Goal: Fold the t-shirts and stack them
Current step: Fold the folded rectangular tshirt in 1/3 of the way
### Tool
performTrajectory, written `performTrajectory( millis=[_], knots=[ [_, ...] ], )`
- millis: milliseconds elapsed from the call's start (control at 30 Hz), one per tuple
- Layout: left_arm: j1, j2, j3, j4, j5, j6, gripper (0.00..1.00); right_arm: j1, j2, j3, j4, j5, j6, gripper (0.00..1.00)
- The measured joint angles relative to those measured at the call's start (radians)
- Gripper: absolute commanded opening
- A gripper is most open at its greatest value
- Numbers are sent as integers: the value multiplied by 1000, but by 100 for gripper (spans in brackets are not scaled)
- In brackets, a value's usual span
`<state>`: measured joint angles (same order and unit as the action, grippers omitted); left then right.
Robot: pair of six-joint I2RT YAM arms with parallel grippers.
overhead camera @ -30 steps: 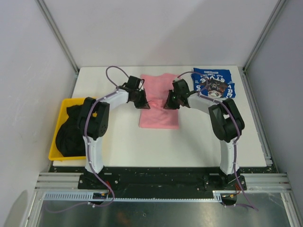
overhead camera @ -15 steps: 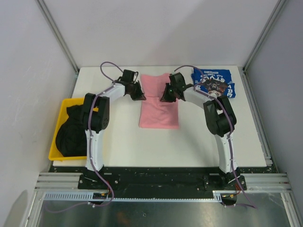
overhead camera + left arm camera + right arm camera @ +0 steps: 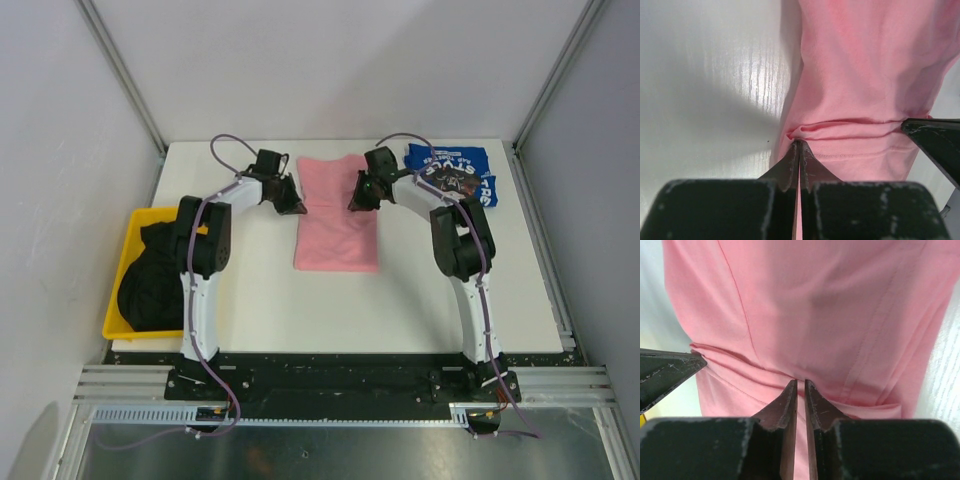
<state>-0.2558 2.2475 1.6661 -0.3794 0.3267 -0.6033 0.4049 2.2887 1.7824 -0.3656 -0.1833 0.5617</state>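
Note:
The pink t-shirt (image 3: 337, 225) lies in a long folded strip at the table's middle. My left gripper (image 3: 296, 206) sits at its left edge, jaws shut on a pinched ridge of pink cloth (image 3: 799, 142). At the opposite edge my right gripper (image 3: 355, 203) has its jaws nearly together, with a fold of the same pink cloth (image 3: 800, 383) at their tips. A crease runs across the shirt between the two grippers. The blue t-shirt (image 3: 452, 178) with white lettering lies folded at the far right. Black t-shirts (image 3: 150, 275) are heaped in the bin.
A yellow bin (image 3: 128, 232) hangs off the table's left edge. White walls and metal posts close in the far side and both sides. The blue shirt lies just beyond my right forearm.
Both grippers have moved toward the far side of the table along the pink shirt, still pinching its edges. The arms now stretch further out.

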Motion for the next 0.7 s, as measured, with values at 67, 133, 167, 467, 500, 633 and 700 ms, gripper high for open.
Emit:
performTrajectory(
  millis=[67,133,167,467,500,633,700],
  knots=[
    [3,0,-2,1,2,1,0,-3,0,17,-15,3,-11,20],
    [8,-2,-2,1,2,1,0,-5,0,36,-29,7,-20,22],
    [10,-3,-4,2,2,1,0,-7,0,41,-32,8,-22,22],
    [24,-39,-37,-6,-14,11,0,-30,-94,-40,-34,13,-39,21],
    [26,-39,-37,-6,-16,12,0,-31,-117,-67,-29,13,-39,21],
    [30,-45,-41,-10,-17,14,0,-37,-172,-155,-6,10,-39,21],
    [30,-56,-51,-11,-17,14,0,-37,-173,-175,0,9,-39,21]
  ],
)
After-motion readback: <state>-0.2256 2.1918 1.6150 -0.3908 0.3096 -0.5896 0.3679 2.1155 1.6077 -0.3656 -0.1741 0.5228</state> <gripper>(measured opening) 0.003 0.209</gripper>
